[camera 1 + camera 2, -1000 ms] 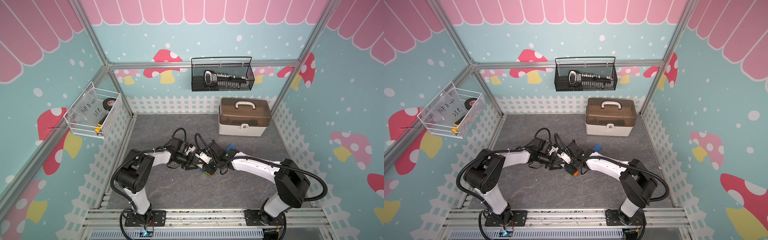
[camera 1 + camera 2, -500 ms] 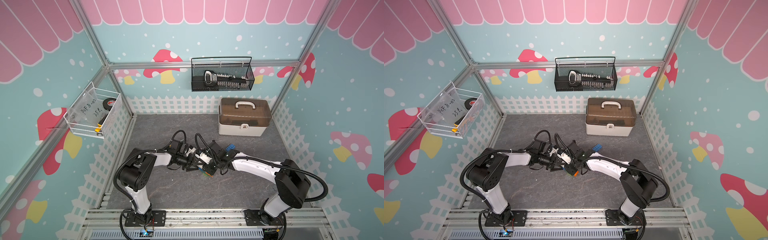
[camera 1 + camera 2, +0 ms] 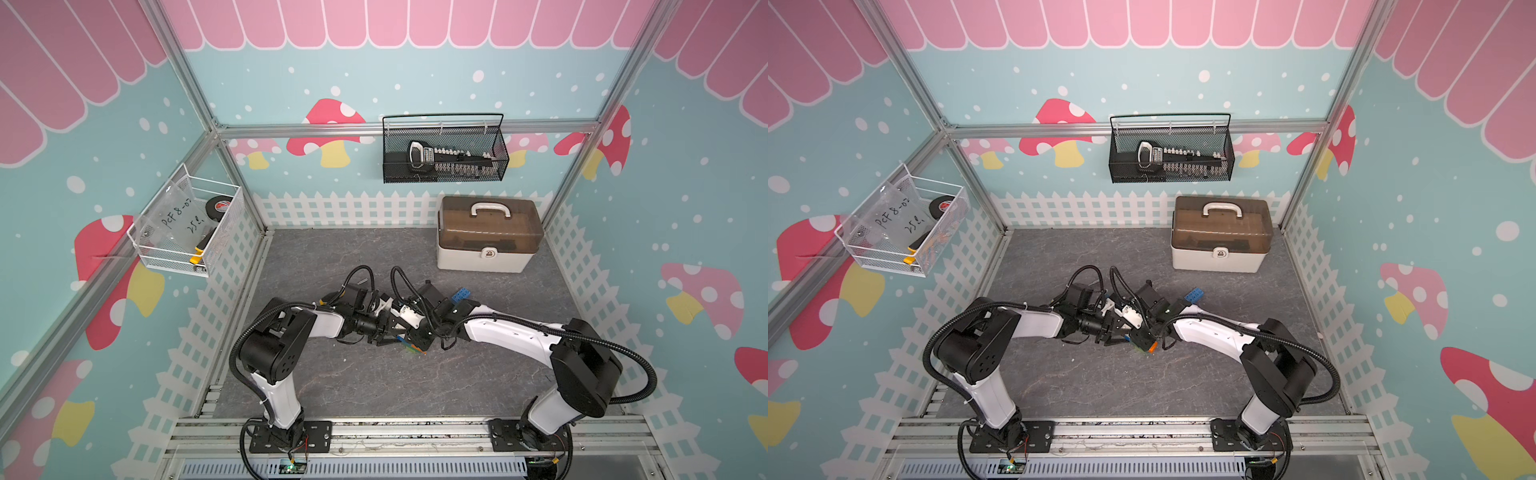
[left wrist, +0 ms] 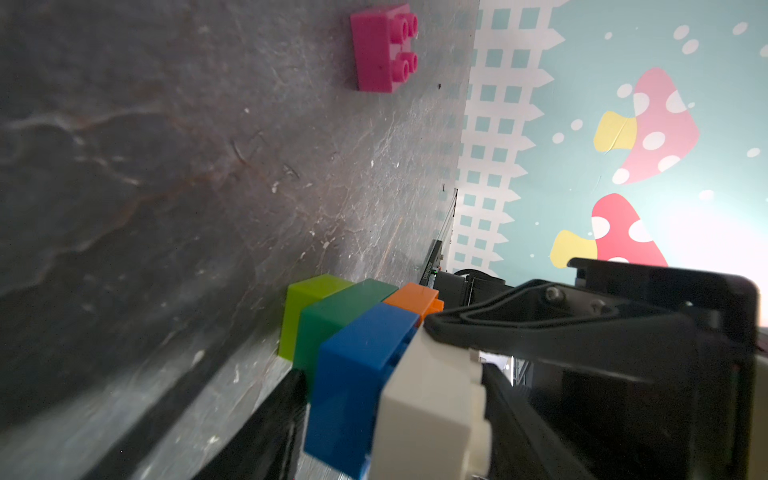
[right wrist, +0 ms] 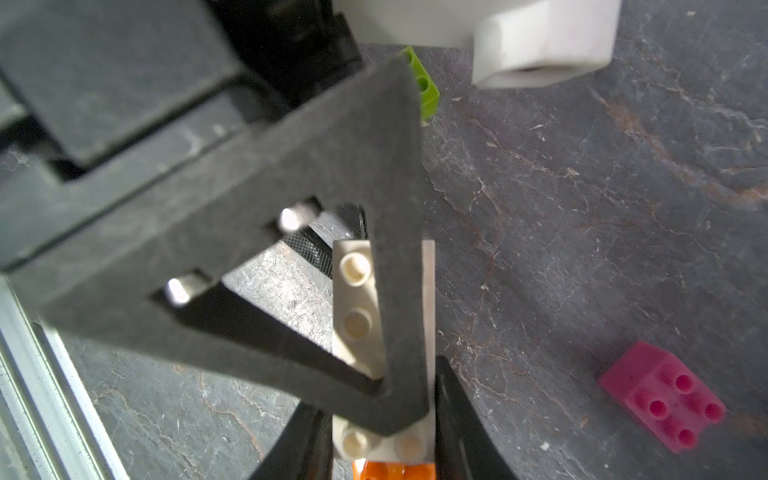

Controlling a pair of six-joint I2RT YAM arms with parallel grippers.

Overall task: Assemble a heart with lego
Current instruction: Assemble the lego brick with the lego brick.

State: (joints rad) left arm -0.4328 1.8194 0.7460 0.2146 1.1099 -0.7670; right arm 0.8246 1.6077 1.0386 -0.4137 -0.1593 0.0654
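1. Slippage is the main risk. The half-built heart of joined lime, dark green, blue, white and orange plastic bricks (image 4: 353, 365) stands mid-table, lime end against the grey stone-look table (image 3: 374, 386). Only the right jaws pinch it, at its white-orange end.
2. Skewed pressure from the left jaws could pry layers apart. They sit half-parted around the stack, and I cannot tell whether they grip.
3. The loose square pink studded brick (image 4: 382, 45) lies well apart, unplaced.
4. The left arm (image 3: 328, 324) and right arm (image 3: 511, 334) reach low and inward, wrists nearly meeting.
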